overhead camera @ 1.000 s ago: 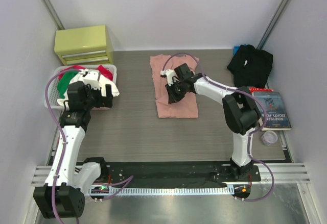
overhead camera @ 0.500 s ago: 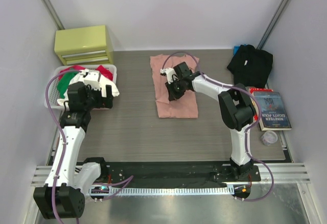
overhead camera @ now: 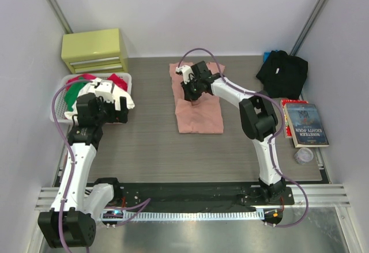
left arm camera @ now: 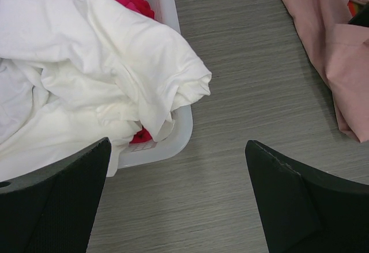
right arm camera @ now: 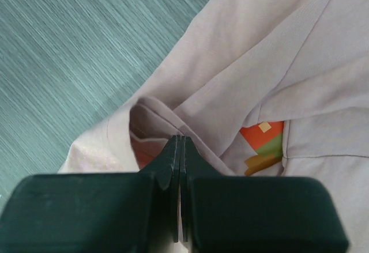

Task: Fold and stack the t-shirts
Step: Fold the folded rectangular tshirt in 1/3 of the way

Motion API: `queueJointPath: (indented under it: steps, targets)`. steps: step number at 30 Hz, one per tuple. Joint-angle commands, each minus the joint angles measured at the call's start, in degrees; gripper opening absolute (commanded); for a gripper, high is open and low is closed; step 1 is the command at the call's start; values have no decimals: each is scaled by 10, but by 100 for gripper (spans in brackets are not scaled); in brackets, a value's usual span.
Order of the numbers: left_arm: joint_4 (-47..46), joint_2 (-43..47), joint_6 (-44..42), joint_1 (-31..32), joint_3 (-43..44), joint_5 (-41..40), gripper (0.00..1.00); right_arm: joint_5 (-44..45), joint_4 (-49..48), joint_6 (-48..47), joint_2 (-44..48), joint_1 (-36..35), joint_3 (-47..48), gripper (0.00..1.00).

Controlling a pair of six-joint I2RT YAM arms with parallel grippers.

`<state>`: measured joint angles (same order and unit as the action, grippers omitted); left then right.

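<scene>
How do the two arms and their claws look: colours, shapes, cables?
Both arms are alike: the left arm and right arm have white rounded links and black joint housings. A thin purple cable loops along each. The left claw and right claw have flat black fingers.

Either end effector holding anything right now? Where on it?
Right end effector pinches a folded edge of the pink t-shirt; left end effector is open, empty.

Matt soft cloth: salmon-pink t-shirt (overhead camera: 199,117); matt woodgrain: table (overhead camera: 150,143); smooth white plastic: basket (left arm camera: 161,149).
</scene>
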<state>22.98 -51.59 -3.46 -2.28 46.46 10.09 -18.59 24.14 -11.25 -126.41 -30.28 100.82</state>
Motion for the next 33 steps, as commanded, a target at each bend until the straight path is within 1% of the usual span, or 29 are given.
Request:
queueJointPath:
  steps: [1,3,4,6,7,8,10,11,13,14,17,19,22,23,26,33]
  targets:
    - [-11,10,-1,-3,-8,22,100,14,-15,-12,11,0,31,1]
    - [-11,6,0,-4,-8,30,100,26,-27,-19,34,0,24,1]
    - [-12,6,1,-3,-8,31,100,48,-39,-20,48,0,15,1]
    - [-11,6,0,-3,-8,30,100,71,-105,-21,85,-1,-39,1]
    - [-13,7,-1,-4,-8,30,100,104,-127,-22,125,-3,-60,1]
    - [-13,5,-1,-4,-11,32,100,121,-172,-26,148,-6,-103,1]
    - [-14,4,-1,-4,-15,37,100,176,-211,-38,208,-22,-148,1]
    - [-14,4,-1,-4,-15,40,100,184,-235,-46,225,-29,-187,1]
    - [-14,4,-1,-4,-13,38,100,184,-232,-39,258,-38,-213,1]
    - [-14,7,0,-4,-12,38,100,177,-209,-30,284,-38,-232,1]
    - [-15,11,0,-4,-13,37,100,133,-130,7,313,-37,-244,1]
    - [-16,9,-1,-4,-11,37,100,95,-102,25,325,-36,-259,1]
    - [-15,4,0,-4,-4,36,100,66,-101,40,354,-37,-315,1]
    - [-15,5,0,-4,-3,33,100,69,-107,38,358,-36,-339,1]
    - [-13,8,-1,-3,-2,30,100,79,-108,18,360,-34,-360,1]
    - [-11,9,-3,-3,-2,27,100,78,-124,6,315,-29,-340,1]
